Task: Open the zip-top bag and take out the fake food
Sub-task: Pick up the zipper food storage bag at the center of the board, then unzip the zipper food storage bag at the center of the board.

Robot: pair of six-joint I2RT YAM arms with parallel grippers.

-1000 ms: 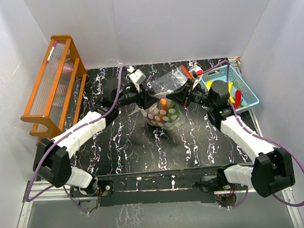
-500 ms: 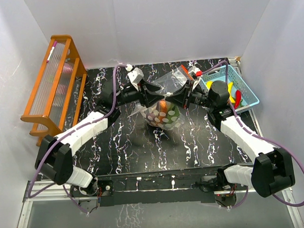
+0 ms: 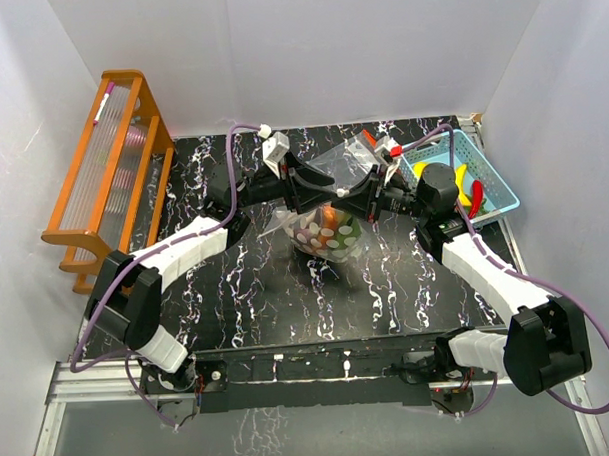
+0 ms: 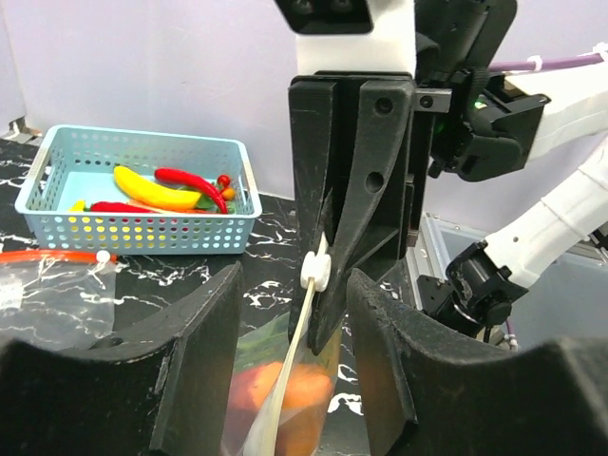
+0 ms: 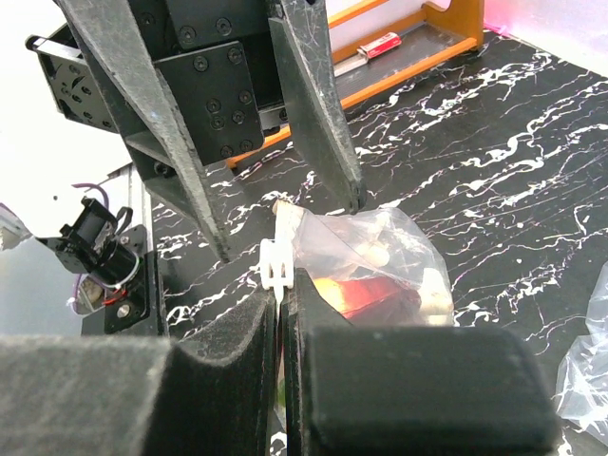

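Note:
The zip-top bag (image 3: 325,233), clear with coloured dots, hangs over the middle of the table with orange fake food (image 4: 296,399) and a green piece inside. My right gripper (image 3: 357,198) is shut on the bag's top strip just below the white slider (image 5: 275,264). My left gripper (image 4: 294,277) faces it, open, with one finger (image 4: 195,366) on each side of the strip and slider (image 4: 316,271), touching neither. A yellow banana (image 4: 157,188) and red chilli peppers (image 4: 190,178) lie in the light-blue basket (image 3: 488,187).
A second clear bag (image 3: 334,164) with a red zip strip lies behind the grippers. The light-blue basket (image 4: 142,230) stands at the back right. An orange wooden rack (image 3: 107,160) stands along the left edge. White walls enclose the table.
My left gripper has moved right, toward the right gripper, and its fingers now straddle the bag's top strip. The right gripper has kept its hold in place.

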